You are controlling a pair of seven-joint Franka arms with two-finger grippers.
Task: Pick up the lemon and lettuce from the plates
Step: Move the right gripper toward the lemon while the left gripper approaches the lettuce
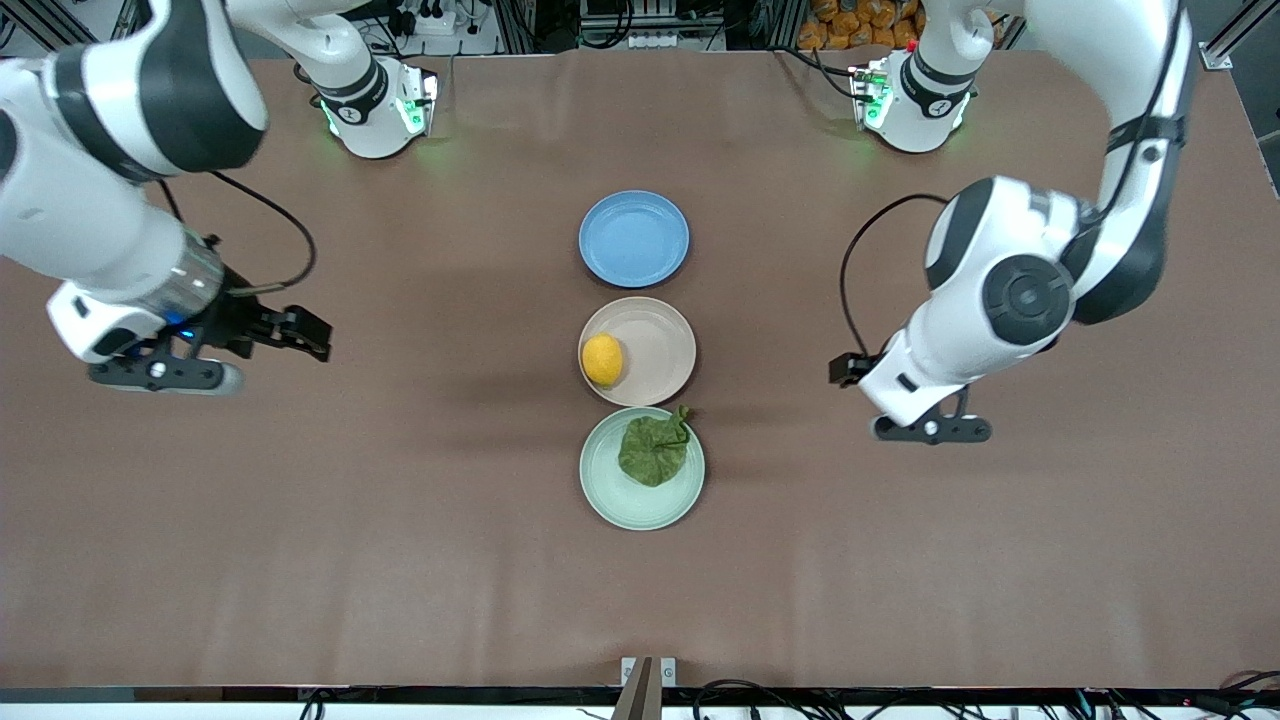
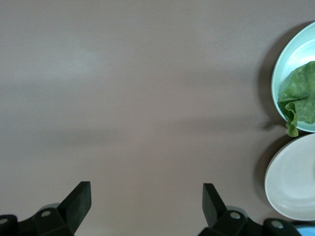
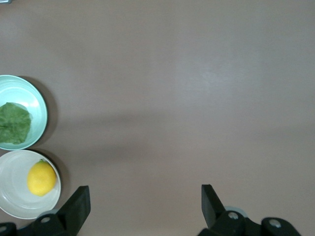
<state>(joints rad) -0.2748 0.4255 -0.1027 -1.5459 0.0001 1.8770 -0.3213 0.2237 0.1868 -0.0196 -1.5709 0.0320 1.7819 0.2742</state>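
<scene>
Black left gripper (image 2: pixel 146 206): fingers spread wide, holding nothing; we have it over bare tabletop (image 1: pixel 400 560) toward the left arm's end, well apart from the plates.
Right gripper (image 3: pixel 145 206): same, fingers spread, nothing between them; over bare tabletop toward the right arm's end.
Lemon (image 1: pixel 602 360): on the beige plate (image 1: pixel 660 335), off-centre, sitting at the rim on the right arm's side.
Lettuce (image 1: pixel 654 450): on the mint plate (image 1: pixel 620 500), pushed toward the left arm's side, stem poking over the rim toward the beige plate.
Mint plate vs beige plate: mint is nearer the front camera; rims almost touching.
Blue plate (image 1: pixel 633 238): bare, farthest from the front camera; not ours to touch.
Progress: we judge nothing picked yet; both approaches still to come.
Risk, lemon: smooth and round, could roll or squirt out of an off-centre pinch; a finger may catch the rim and shove the plate.
Risk, lettuce: thin and flat, fingers may close above it or scrape the plate.
Risk, arms: plates are adjacent, so simultaneous reaches could crowd each other.
</scene>
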